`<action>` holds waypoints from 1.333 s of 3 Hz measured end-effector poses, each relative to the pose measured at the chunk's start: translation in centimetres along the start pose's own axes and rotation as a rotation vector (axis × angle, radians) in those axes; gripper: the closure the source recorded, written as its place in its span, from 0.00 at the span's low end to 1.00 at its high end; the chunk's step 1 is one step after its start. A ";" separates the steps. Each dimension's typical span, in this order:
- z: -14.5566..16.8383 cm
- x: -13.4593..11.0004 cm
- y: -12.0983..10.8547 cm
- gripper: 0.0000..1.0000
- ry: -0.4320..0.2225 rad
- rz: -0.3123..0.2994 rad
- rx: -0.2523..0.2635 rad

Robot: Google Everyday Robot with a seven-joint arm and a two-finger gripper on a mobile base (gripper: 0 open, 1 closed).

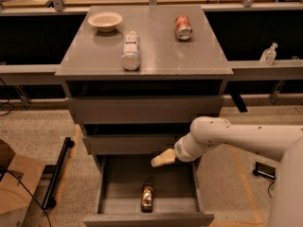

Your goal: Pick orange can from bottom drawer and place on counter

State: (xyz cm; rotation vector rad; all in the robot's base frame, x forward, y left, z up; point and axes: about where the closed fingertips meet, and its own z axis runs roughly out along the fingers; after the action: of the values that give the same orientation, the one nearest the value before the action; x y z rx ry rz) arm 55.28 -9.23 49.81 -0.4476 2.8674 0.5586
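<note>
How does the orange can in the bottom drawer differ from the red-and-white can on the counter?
Colour: the dark orange-bronze can is duller than the red-and-white can. Place: the orange-bronze can lies in the open grey bottom drawer; the red-and-white can is on the glossy grey counter. Reach: the gripper hovers above the drawer's rear, nearer the orange-bronze can than the red-and-white can. Both seem to lie sideways.

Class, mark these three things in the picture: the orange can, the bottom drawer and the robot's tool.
orange can [147,197], camera view: middle of its body.
bottom drawer [176,186], camera view: bare floor right of the can.
tool [160,159], camera view: its pale tip, over the drawer's rear.
</note>
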 end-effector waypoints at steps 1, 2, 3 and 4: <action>5.3 -0.5 -1.5 0.00 -0.007 0.030 0.014; 10.4 -1.0 -2.2 0.00 0.013 0.061 0.027; 16.4 -0.7 -2.5 0.00 0.089 0.113 0.030; 17.4 -0.2 -2.5 0.00 0.101 0.116 0.026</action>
State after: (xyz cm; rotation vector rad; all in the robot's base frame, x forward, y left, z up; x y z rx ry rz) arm 58.44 -4.57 33.12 -0.3158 3.0091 0.5319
